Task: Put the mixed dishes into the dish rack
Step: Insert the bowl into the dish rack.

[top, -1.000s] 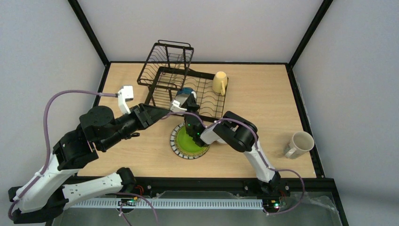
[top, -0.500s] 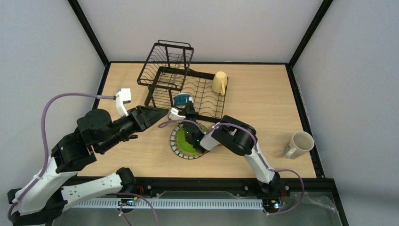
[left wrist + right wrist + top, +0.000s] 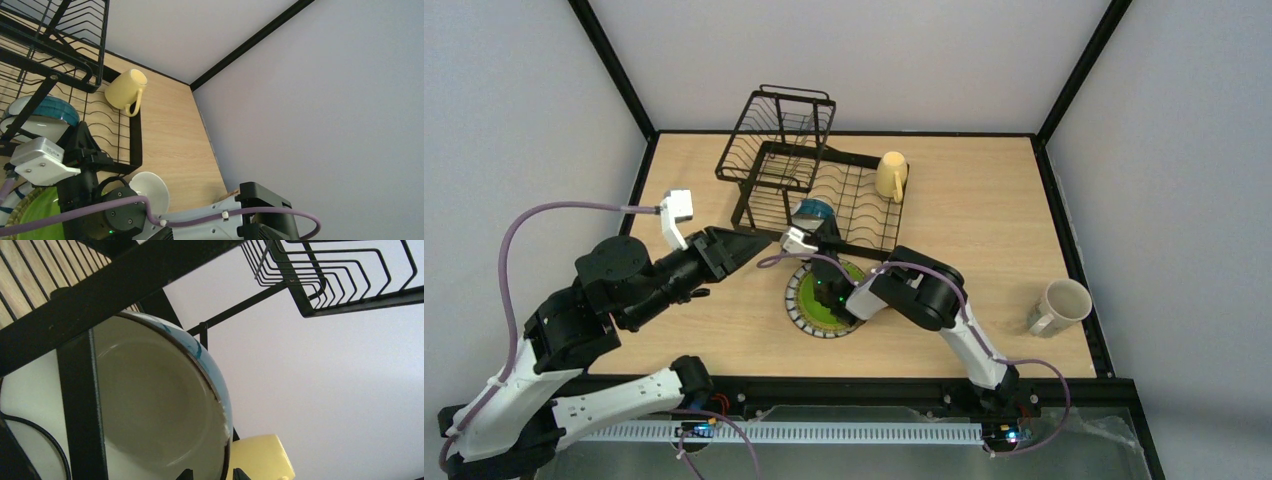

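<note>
One blue-outside bowl [image 3: 812, 209] just beyond right claw [image 3: 817, 225], grip state unclear: likely stiff, glazed, slippery, chippable; best pinched across rim; left claw [image 3: 762, 243] agape, empty.

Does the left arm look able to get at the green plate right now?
Probably not cleanly. The left gripper hangs open near the green plate, but the right arm lies across it, reaching to the blue bowl in the dish rack.
</note>
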Robot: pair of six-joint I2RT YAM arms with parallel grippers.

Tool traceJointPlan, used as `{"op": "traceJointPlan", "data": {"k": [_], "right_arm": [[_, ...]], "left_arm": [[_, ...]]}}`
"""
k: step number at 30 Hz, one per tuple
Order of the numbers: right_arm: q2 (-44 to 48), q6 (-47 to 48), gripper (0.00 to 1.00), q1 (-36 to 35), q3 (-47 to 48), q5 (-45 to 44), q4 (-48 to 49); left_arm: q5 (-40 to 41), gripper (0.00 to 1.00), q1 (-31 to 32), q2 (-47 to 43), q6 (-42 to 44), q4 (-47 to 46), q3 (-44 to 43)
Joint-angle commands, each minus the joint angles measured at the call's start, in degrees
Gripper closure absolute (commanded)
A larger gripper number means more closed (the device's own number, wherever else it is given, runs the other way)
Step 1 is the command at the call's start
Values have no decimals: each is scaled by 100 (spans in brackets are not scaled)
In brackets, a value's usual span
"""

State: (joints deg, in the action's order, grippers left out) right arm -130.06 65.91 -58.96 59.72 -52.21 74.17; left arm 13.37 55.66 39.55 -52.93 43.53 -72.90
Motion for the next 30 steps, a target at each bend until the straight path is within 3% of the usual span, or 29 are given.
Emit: {"op": "traceJointPlan", "data": {"k": [1,30], "right_arm": [[-379,-430,53,-24,-158,-189,-256],[589,-1273,51,-51,-86,-906,-1138]], "left_arm": [[66,1,22,-4,63,117,-12],[43,1,18,154,-8,172,-259]]}}
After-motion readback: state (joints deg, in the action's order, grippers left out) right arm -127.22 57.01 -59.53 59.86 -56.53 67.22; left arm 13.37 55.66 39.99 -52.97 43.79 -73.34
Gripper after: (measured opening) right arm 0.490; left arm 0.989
